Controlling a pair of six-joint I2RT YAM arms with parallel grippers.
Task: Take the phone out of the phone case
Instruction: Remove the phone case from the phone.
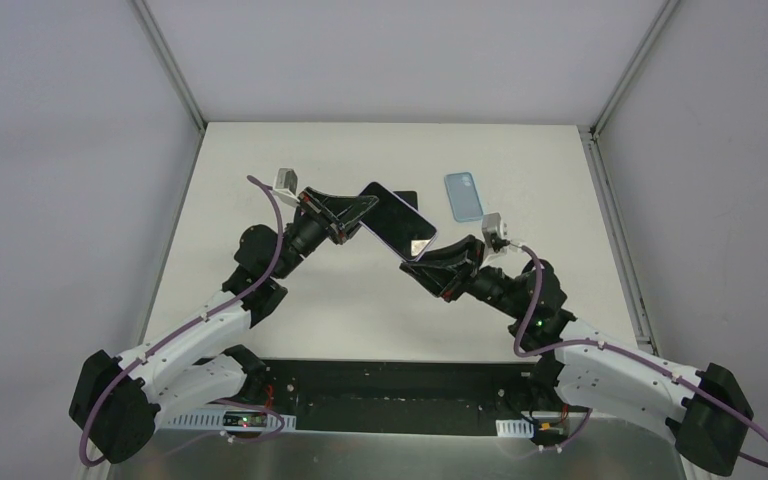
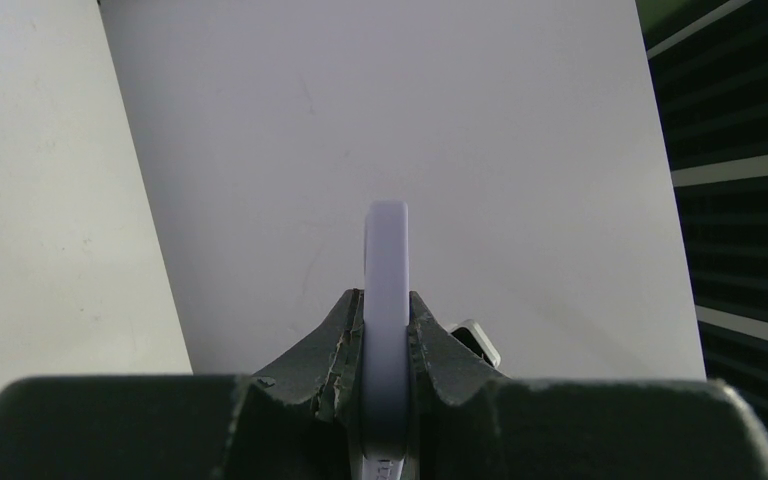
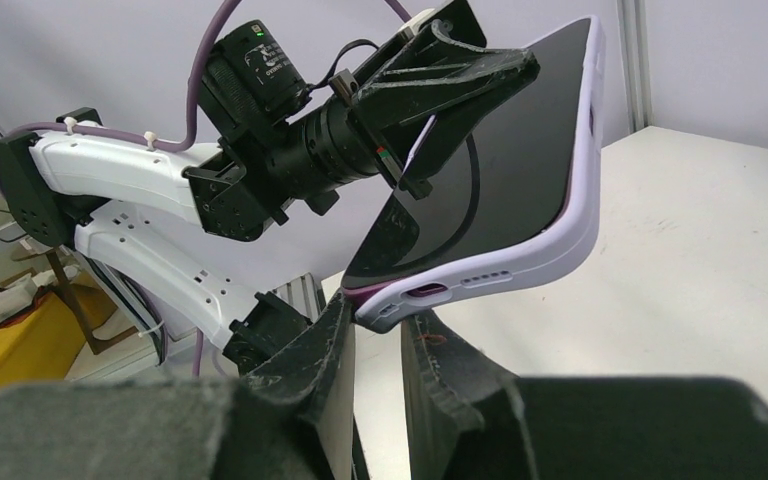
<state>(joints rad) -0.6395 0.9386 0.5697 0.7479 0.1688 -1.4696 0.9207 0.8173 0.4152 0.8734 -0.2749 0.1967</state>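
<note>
You see the flat black-screened phone in its lilac case raised above the white surface, its opposite ends pinched by the left jaws and right jaws. The left wrist view shows only its edge.

light: bright, even | shadows: soft, faint | glare: phone screen corner | focus: wrist-view foregrounds blurred

The phone has a glossy black glass face, mirror-smooth. Its lilac case looks like soft, matt plastic or rubber. The gripper fingers are rough, matt black plastic, chipped at the edges. The table is matt white and faintly scuffed. The blue case at one o'clock looks smooth.
</note>
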